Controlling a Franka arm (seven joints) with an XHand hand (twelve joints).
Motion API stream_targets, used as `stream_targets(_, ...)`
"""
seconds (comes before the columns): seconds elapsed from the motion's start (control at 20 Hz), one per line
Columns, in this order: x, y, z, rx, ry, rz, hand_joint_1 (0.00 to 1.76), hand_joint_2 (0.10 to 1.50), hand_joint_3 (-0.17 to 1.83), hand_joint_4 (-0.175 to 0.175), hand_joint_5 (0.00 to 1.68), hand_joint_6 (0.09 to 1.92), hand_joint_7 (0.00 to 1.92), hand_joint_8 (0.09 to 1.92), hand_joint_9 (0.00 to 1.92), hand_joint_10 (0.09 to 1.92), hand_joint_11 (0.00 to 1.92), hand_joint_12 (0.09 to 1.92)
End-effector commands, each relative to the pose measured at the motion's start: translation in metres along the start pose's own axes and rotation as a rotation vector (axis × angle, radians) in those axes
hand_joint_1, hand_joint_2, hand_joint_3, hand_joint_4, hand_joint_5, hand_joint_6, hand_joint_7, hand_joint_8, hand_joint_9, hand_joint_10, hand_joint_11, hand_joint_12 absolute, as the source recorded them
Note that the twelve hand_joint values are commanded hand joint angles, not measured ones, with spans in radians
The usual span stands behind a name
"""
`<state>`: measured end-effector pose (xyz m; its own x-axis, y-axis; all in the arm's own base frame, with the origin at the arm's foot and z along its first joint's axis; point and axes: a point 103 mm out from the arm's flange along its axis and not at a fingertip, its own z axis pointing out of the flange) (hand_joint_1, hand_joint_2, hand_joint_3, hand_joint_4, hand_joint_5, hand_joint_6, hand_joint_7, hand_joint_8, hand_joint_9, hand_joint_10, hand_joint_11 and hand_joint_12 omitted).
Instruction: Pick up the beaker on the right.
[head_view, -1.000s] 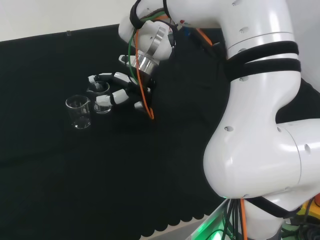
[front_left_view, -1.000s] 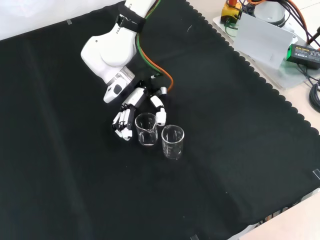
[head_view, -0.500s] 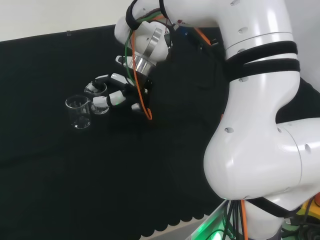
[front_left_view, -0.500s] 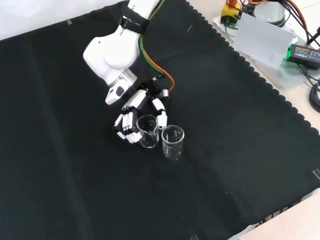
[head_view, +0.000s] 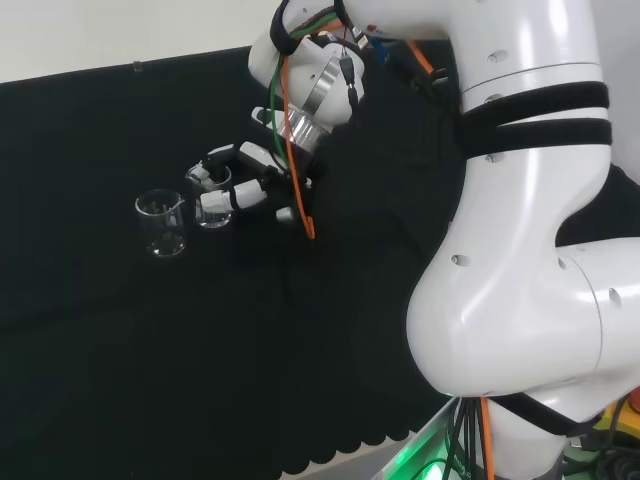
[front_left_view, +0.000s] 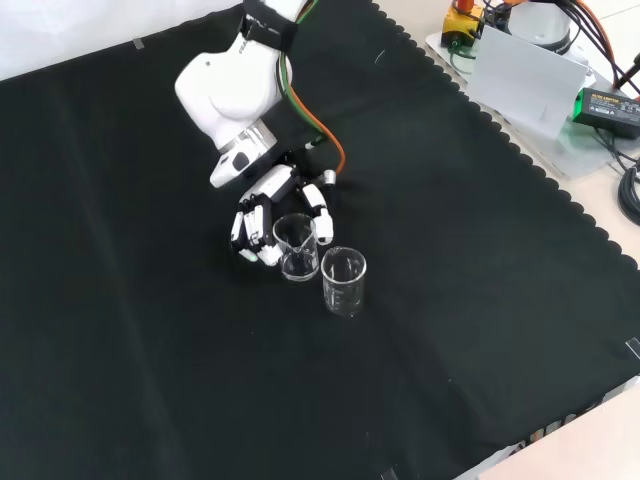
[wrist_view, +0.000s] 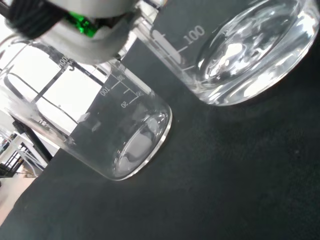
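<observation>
Front view has the black and white robot hand (front_left_view: 268, 205) coming down from the top on the white arm (front_left_view: 232, 82), with its fingers (front_left_view: 250, 228) curled round one small clear glass beaker (front_left_view: 295, 247) and the thumb (front_left_view: 320, 206) on the other side of it, so it's gripping that one. A second clear glass beaker (front_left_view: 344, 283) of about the same build stands upright just beside it, lower and to the right in this view, really close to the held one but I can't say if the glass actually touches. Both are on the black cloth (front_left_view: 480, 300) covering the bench. From the head view, the hand (head_view: 252, 180) reaches left from the big white links and the gripped beaker (head_view: 212, 198) is tucked between the fingers, while the free beaker (head_view: 163, 223) stands to its left, so the held one is the right-hand beaker there. An orange cable (head_view: 298, 190) hangs along the wrist. Wrist view is super close: the two beakers (wrist_view: 127, 135) (wrist_view: 235, 55) look big, printed scale marks on their walls, bases near the cloth, and a blurred white bit of the hand (wrist_view: 80, 30) in front of them. Can't tell from any view whether the held beaker is off the cloth.
</observation>
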<state>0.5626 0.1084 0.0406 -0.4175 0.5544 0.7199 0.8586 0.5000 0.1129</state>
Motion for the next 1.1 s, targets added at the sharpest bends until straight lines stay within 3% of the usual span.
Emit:
stream_targets(0.05,0.015,0.002,-0.029,-0.078,-0.063,-0.034,1.10,0.74,0.52,0.175,1.25,0.67,1.38,0.28,1.18,0.37,0.74,1.12)
stream_targets(0.4,0.033,0.003,-0.045,-0.050,-0.109,-0.047,1.11,0.73,0.52,0.175,1.27,0.63,1.47,0.19,1.28,0.27,0.83,1.07)
stream_targets(0.95,0.046,0.005,-0.060,0.071,-0.195,-0.003,1.12,0.72,0.52,0.175,1.29,0.59,1.54,0.15,1.35,0.22,0.91,1.04)
stream_targets(1.1,0.047,0.004,-0.061,0.080,-0.202,0.004,1.12,0.72,0.53,0.175,1.30,0.58,1.55,0.13,1.37,0.21,0.93,1.03)
